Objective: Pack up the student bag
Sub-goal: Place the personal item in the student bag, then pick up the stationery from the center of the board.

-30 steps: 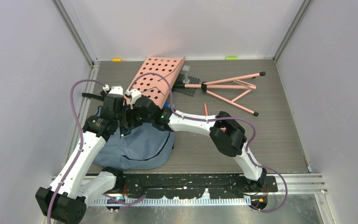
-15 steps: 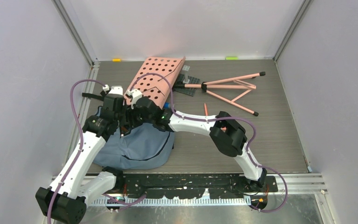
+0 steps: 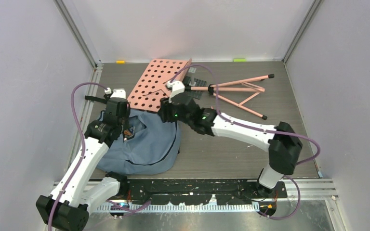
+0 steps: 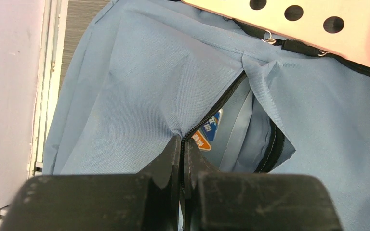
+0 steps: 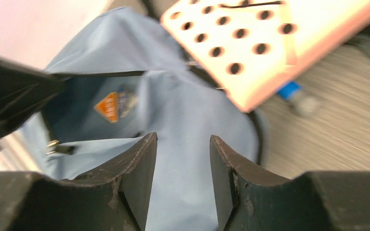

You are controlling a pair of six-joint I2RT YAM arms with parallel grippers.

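Fabric of the student bag (image 3: 149,144) lay slumped on the table (image 3: 221,149) at the lower left of the top view, its mouth towards the frame's top. The left claw (image 3: 124,133) was clenched on the bag's opening edge. In the left wrist view its two fingers met with no gap at the claw (image 4: 180,144), pinching the blue-grey cloth right where the black zipper (image 4: 221,103) began. The right claw (image 3: 166,114) hung over the bag's upper right corner, partly spread and grasping nothing. In the right wrist view the gap of that claw (image 5: 183,144) showed only bag cloth behind it, and whether a tip touched the cloth could not be told.

The wrist views looked into the parted mouth, where an orange and blue label (image 4: 207,134) sat inside. The right wrist view, which was blurred, also caught a small blue object (image 5: 289,90) on the table under the edge of the pink perforated board (image 3: 159,82).

The top view showed the board's near edge overlapping the bag's top, a dark grey plate (image 3: 195,84) beside the board, and a pink folding stand (image 3: 236,91) further right.
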